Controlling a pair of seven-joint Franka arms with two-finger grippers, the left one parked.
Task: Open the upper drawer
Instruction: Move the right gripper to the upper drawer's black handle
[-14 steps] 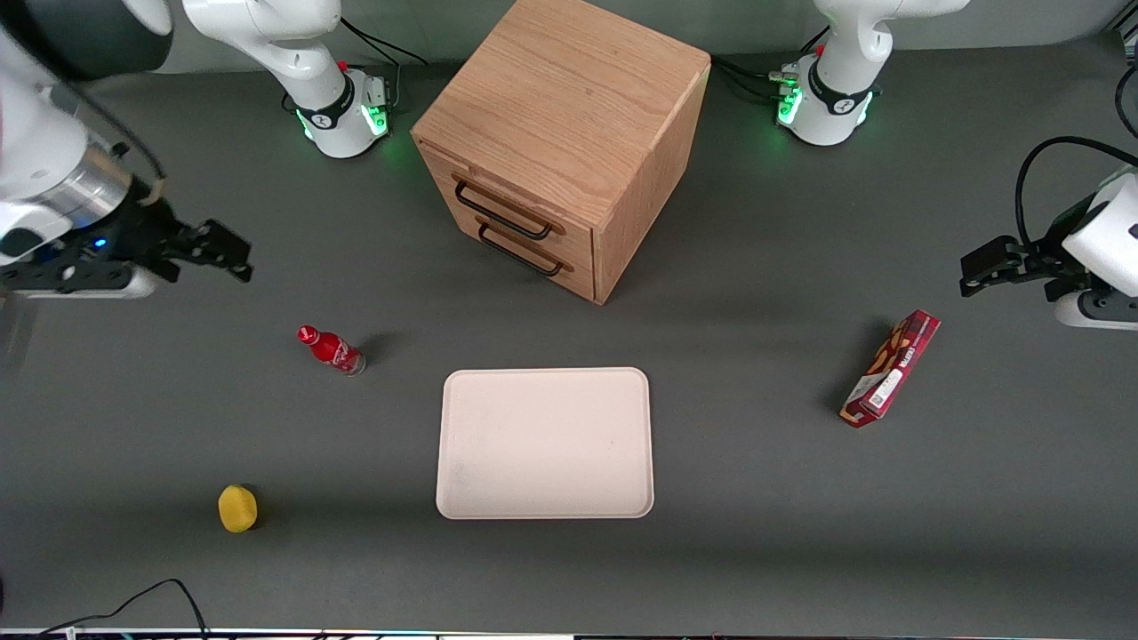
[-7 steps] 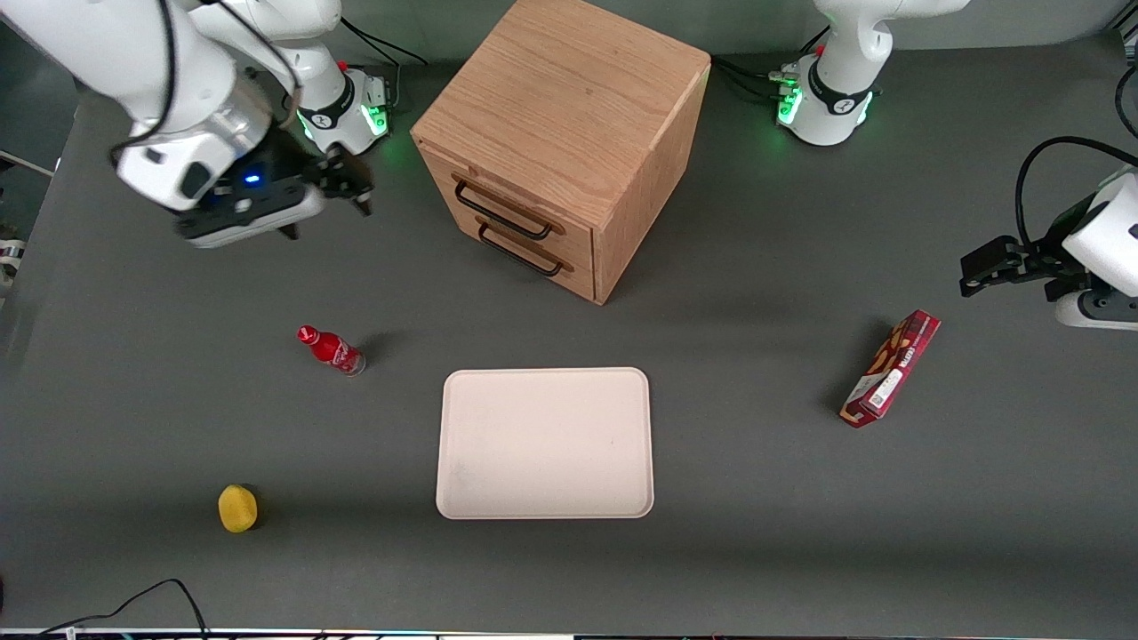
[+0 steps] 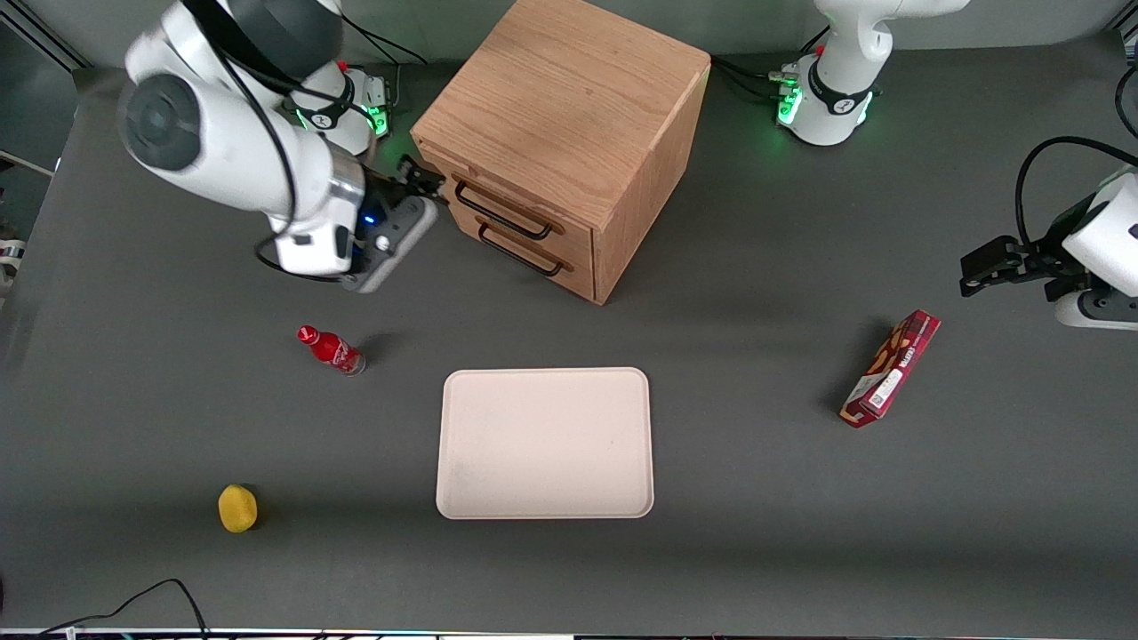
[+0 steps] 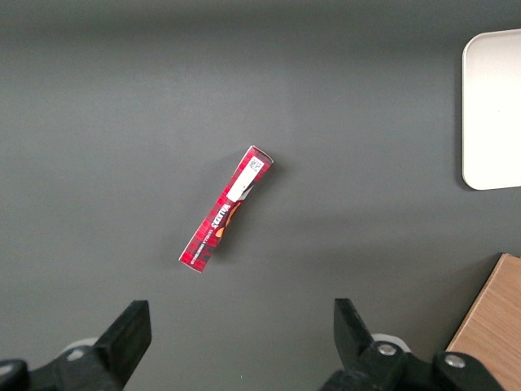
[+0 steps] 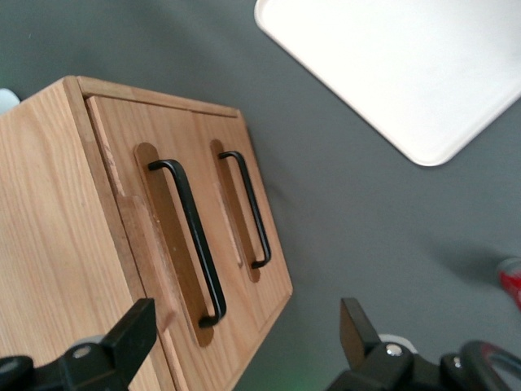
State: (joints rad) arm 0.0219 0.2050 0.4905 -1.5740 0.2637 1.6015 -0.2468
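Observation:
The oak cabinet (image 3: pixel 569 98) stands at the back middle of the table. Its upper drawer (image 3: pixel 505 206) looks shut, flush with the lower drawer, and carries a thin black bar handle (image 3: pixel 502 212). The lower drawer's handle (image 3: pixel 520 252) sits just beneath. My right gripper (image 3: pixel 425 182) is open and empty, in front of the drawer face by the end of the upper handle and not touching it. In the right wrist view the upper handle (image 5: pixel 194 236) and the lower handle (image 5: pixel 248 208) lie ahead of the gripper (image 5: pixel 244 330), whose fingers (image 5: pixel 130 334) stand wide apart.
A white tray (image 3: pixel 544 442) lies nearer the front camera than the cabinet. A red bottle (image 3: pixel 331 349) and a yellow object (image 3: pixel 237 508) sit toward the working arm's end. A red box (image 3: pixel 891 368) lies toward the parked arm's end and shows in the left wrist view (image 4: pixel 225 208).
My right arm has swung in from the working arm's end of the table to the cabinet. The gripper now sits at the upper drawer's handle end. The drawers have not moved.

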